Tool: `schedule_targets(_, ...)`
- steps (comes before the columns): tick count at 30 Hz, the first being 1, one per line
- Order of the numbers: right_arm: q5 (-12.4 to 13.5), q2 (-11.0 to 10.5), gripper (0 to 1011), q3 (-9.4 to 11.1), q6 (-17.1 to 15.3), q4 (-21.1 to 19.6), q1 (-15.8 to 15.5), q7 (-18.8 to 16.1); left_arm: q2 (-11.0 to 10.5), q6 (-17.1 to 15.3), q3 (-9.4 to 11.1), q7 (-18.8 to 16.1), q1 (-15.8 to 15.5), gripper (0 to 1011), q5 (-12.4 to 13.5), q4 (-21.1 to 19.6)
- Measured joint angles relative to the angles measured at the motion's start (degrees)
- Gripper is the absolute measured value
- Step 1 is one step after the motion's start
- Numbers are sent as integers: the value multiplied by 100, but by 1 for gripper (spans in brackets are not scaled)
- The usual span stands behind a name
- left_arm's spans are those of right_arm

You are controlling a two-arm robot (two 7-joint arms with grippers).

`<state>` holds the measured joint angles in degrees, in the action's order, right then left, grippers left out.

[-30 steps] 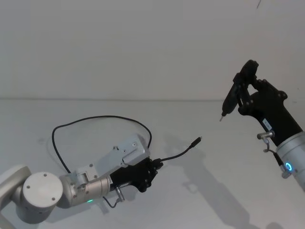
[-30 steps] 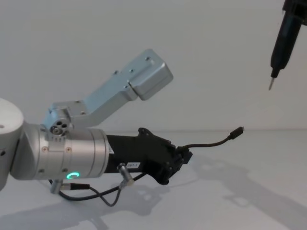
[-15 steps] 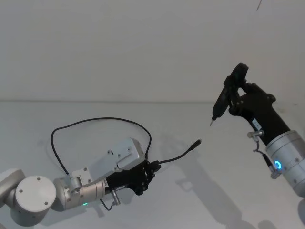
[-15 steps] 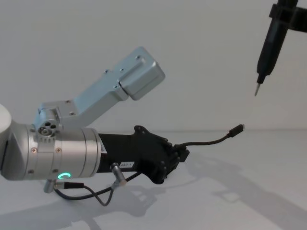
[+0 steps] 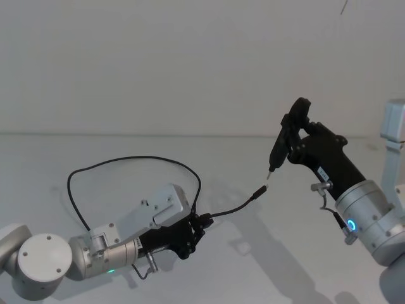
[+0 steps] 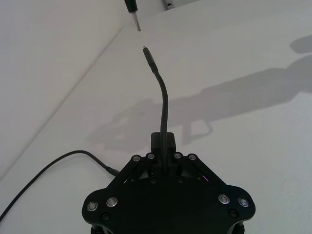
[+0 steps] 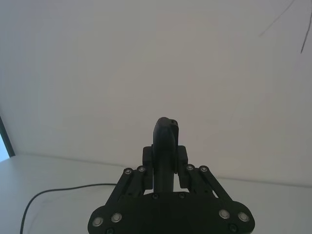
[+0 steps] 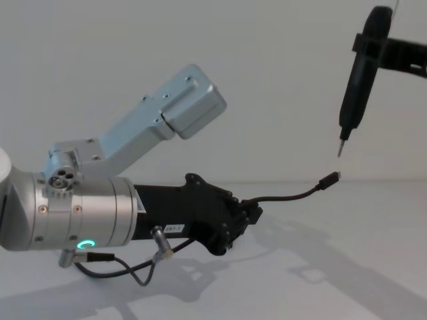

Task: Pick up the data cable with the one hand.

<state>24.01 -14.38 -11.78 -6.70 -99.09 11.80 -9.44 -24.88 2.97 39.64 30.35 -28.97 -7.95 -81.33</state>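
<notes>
The left gripper (image 5: 200, 223) pinches the data cable (image 5: 130, 157) short of its plug (image 5: 260, 188), which juts clear of the table (image 5: 297, 253), so the grasp looks made and only lifting the resting loop remains; the right gripper (image 5: 296, 131) clamps a pen-like tool (image 5: 278, 149) just above.

No legible text, small white label (image 8: 172, 229) on left claw (image 8: 252, 213) unreadable

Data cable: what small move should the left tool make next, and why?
Probably lift the left tool a little higher. It is shut on the data cable near one plug, but its long loop seems to lie on the table. The pen in the right tool hangs just above that plug, so go slowly.
</notes>
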Motion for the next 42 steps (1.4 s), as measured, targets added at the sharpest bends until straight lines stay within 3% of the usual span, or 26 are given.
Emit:
schedule_targets(14, -235, 75, 279, -117, -7, 148, 0, 58, -11, 29, -5, 9, 4, 40, 0, 0)
schedule_targets(42, -557, 202, 279, -101, 155, 252, 2, 75, -16, 40, -4, 13, 4, 40, 0, 0)
